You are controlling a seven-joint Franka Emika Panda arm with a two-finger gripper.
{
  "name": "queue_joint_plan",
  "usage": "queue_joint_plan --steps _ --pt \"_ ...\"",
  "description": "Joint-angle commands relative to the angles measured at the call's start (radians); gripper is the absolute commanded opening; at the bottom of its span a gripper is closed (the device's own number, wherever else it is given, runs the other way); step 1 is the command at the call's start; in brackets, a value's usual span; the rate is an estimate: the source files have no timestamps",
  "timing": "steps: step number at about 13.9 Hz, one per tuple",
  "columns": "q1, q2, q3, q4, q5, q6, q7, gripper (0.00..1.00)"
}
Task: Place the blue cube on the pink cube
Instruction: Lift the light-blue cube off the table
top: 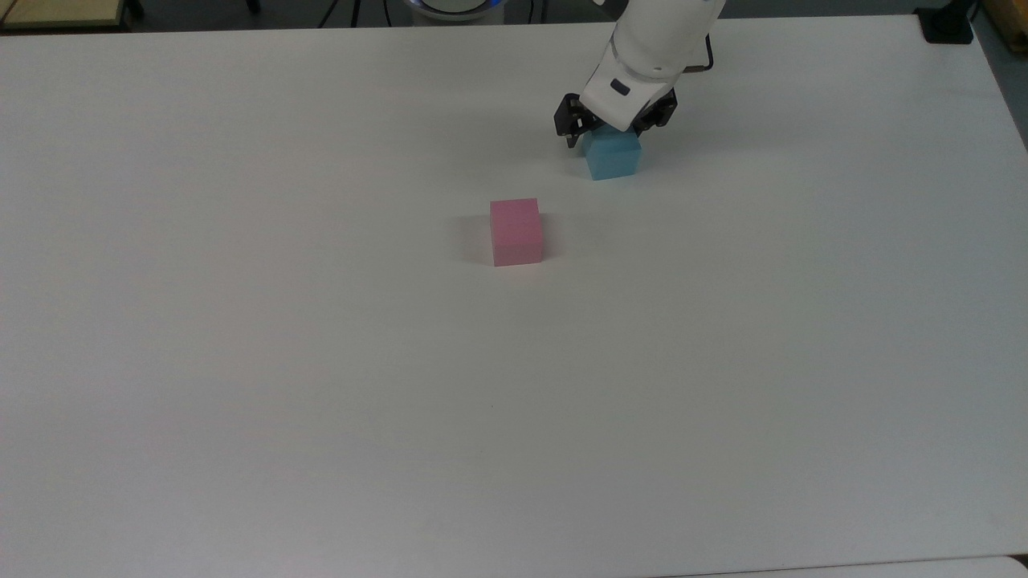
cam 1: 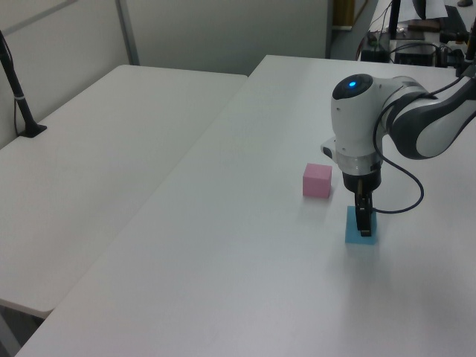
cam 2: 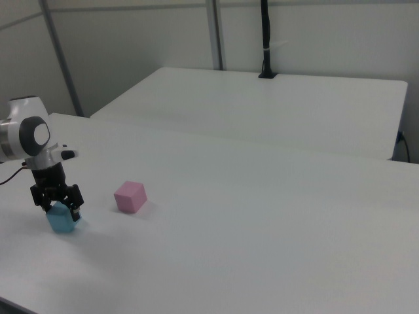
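Your jaws (top: 614, 128) stood open astride the blue cube (top: 613, 156), gripping nothing. Closing off-centre risked twisting it, spoiling placement on the nearby pink cube (top: 516, 231).

White arm (cam 1: 357, 126) — blue light, grey joints, seemingly black gripper (top: 612, 128).
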Motion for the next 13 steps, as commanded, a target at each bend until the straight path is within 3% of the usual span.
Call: queue_joint_plan --steps 1,4,6,10,13 --pt "0.004 -0.004 0.002 0.000 -0.014 0.025 -0.009 0.00" --pt "0.002 -0.044 0.002 0.006 -0.002 0.017 0.000 0.00" --pt "0.001 -0.121 0.002 0.018 0.021 -0.024 0.000 0.00" --pt "-0.041 -0.188 -0.015 0.205 0.122 -0.309 -0.014 0.00" --pt "-0.042 -0.191 -0.049 0.313 0.136 -0.432 -0.015 0.00"
